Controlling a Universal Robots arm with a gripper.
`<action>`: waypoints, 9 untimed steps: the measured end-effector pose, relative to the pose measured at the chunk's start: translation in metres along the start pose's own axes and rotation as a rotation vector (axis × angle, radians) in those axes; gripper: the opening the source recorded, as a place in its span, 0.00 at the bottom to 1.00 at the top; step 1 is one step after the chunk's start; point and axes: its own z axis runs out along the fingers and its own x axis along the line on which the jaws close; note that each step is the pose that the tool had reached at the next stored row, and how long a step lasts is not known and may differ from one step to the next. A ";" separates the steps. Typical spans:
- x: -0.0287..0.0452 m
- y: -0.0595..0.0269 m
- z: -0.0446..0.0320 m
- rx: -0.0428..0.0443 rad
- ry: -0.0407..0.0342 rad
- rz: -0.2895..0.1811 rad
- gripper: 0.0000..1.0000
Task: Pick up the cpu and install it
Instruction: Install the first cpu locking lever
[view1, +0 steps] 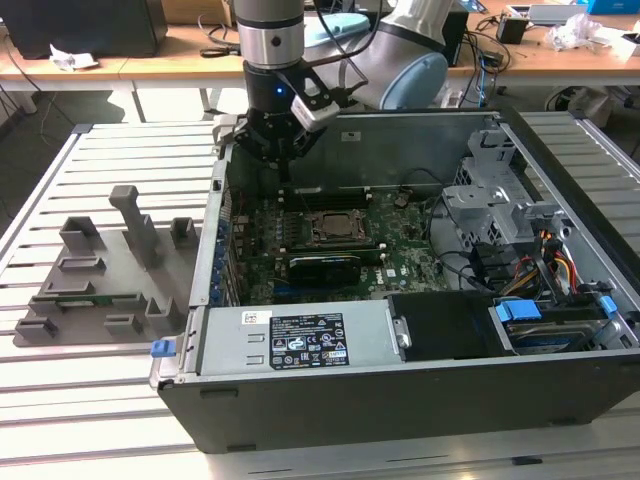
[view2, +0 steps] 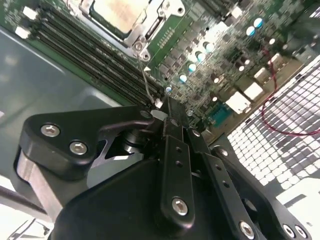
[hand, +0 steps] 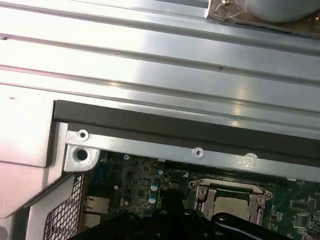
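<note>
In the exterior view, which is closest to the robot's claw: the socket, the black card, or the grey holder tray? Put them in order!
From the gripper:
1. Socket, just below it on the motherboard.
2. Black card, a little further down the board.
3. Grey holder tray, outside the case on the exterior view's left.

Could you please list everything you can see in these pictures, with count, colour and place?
computer case: one, black and grey, lying open on the slatted table.
slatted table: one, silver-grey, under everything.
motherboard: one, green, on the floor of the case.
socket: one, metal frame with a pale centre, mid-motherboard; also in both wrist views.
black card: one, long, just in front of the socket.
parts holder: one, grey, on the table at the exterior view's left of the case.
drive latches: blue, at the case's near corner on the exterior view's right.
gripper: one, black, reaching down inside the case near its far left corner, behind the socket.
</note>
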 end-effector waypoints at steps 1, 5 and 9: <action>0.0001 0.0007 0.0027 -0.0001 -0.0002 0.000 0.11; -0.0048 0.0002 0.0082 0.0001 -0.0001 0.000 0.11; -0.0112 -0.0008 0.0085 0.0003 0.0002 0.002 0.11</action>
